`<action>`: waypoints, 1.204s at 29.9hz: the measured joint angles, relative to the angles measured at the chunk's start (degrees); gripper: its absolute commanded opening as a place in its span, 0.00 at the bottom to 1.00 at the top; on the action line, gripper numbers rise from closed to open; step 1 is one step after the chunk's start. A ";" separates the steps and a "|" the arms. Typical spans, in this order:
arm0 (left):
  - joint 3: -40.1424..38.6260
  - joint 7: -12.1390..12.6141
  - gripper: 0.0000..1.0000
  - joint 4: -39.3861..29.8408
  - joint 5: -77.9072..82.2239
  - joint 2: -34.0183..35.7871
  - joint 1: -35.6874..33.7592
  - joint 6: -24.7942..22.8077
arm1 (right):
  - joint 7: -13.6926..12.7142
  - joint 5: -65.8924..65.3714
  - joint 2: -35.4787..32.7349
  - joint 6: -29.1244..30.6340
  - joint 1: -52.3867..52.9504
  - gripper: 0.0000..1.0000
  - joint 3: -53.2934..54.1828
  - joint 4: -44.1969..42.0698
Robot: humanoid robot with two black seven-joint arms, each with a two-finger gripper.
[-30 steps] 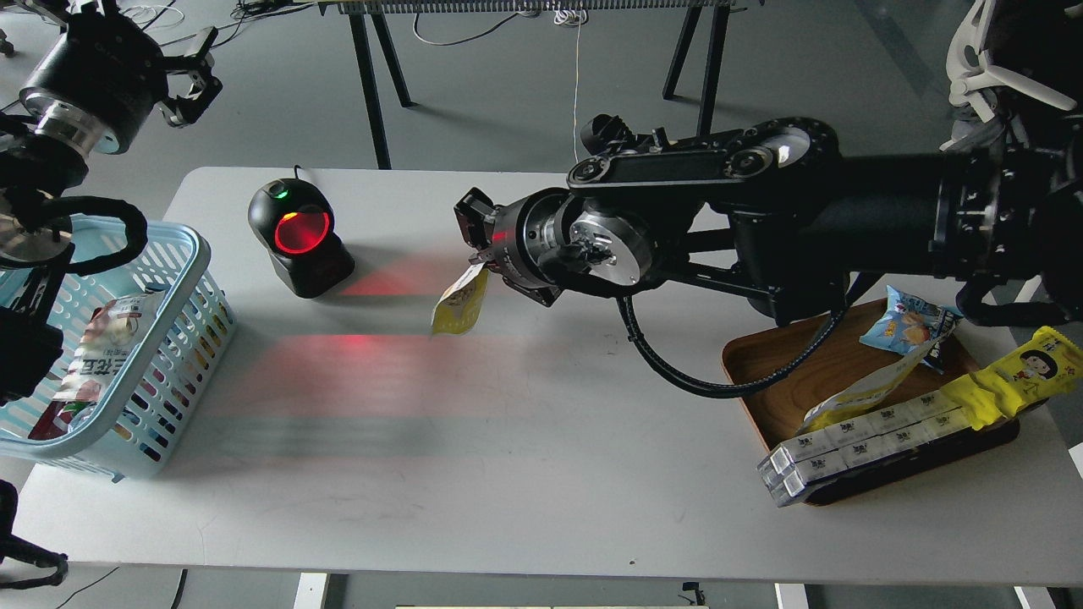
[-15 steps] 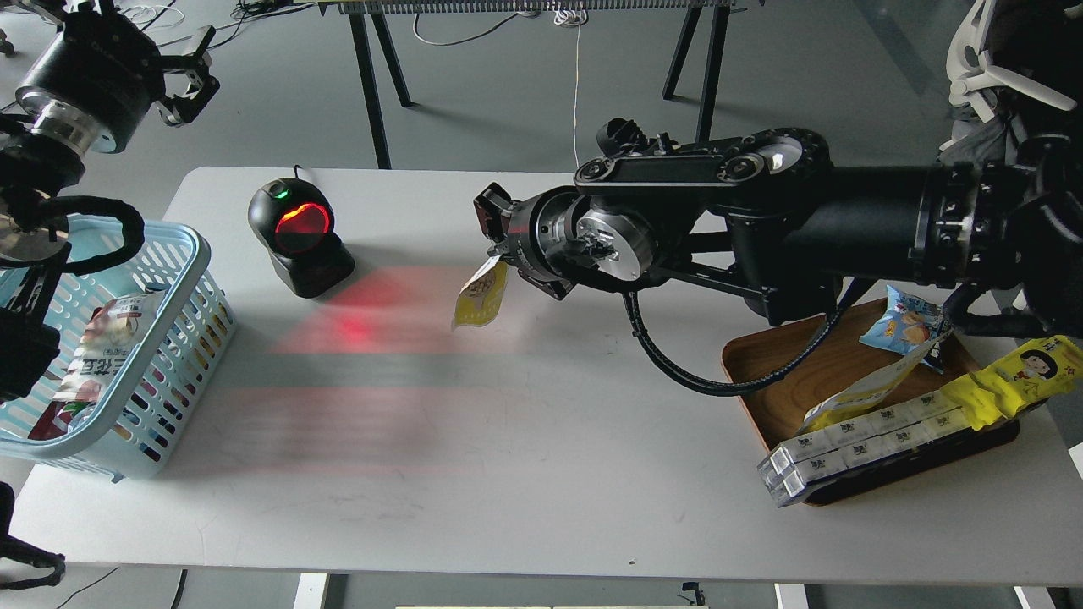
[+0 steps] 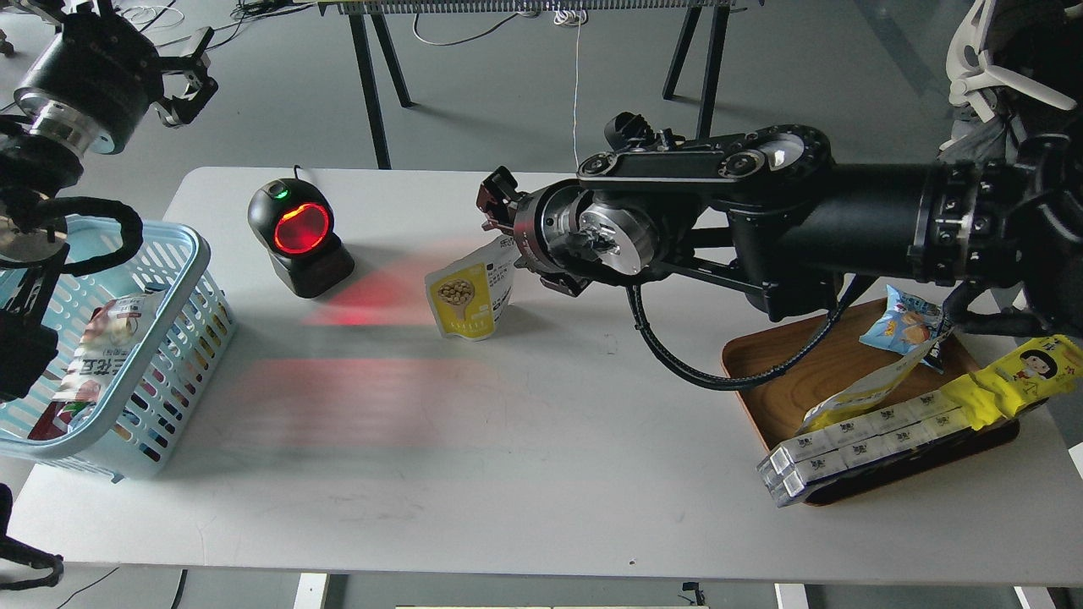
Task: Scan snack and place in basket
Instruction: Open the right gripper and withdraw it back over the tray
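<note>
The snack [image 3: 468, 293], a yellow-fronted pouch with a round picture and white top, rests with its bottom on the white table [image 3: 525, 457], front facing me, right of the scanner. Its white top corner touches the lower side of my right gripper [image 3: 501, 218], which hovers just above and right of it. I cannot make out whether the fingers still pinch it. The light blue basket [image 3: 193, 254] stands at the table's left edge with a red-and-white pack inside. My left gripper [image 3: 191, 74] is raised beyond the table's far left corner, open and empty.
A black scanner [image 3: 298, 237] glows red at the back left and casts red light on the table. A wooden tray [image 3: 791, 381] at the right holds a small blue snack bag [image 3: 907, 326], a long yellow pack [image 3: 1011, 376] and white boxes [image 3: 846, 447].
My right gripper moved right, away from the scanner. The pouch, hanging edge-on before, has turned its yellow front to me and come down onto the table.
</note>
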 measured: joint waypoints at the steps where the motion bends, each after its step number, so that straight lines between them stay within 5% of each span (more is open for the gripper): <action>1: 0.00 0.00 1.00 0.01 0.00 0.13 0.00 0.05 | 0.04 0.02 0.00 0.09 0.16 0.87 0.09 -0.05; 9: 0.13 0.16 1.00 0.02 0.00 1.63 -0.01 0.33 | 0.92 -0.02 -0.76 1.04 2.86 0.89 3.90 0.38; 24: 1.12 1.27 1.00 -1.39 4.00 12.36 -1.54 0.20 | 3.93 -0.93 -22.52 6.53 -3.95 0.96 26.47 -1.32; 36: 6.66 1.58 1.00 -20.64 7.79 33.24 -1.19 -0.19 | 12.06 -1.49 -33.56 20.88 -27.39 0.96 54.51 -3.16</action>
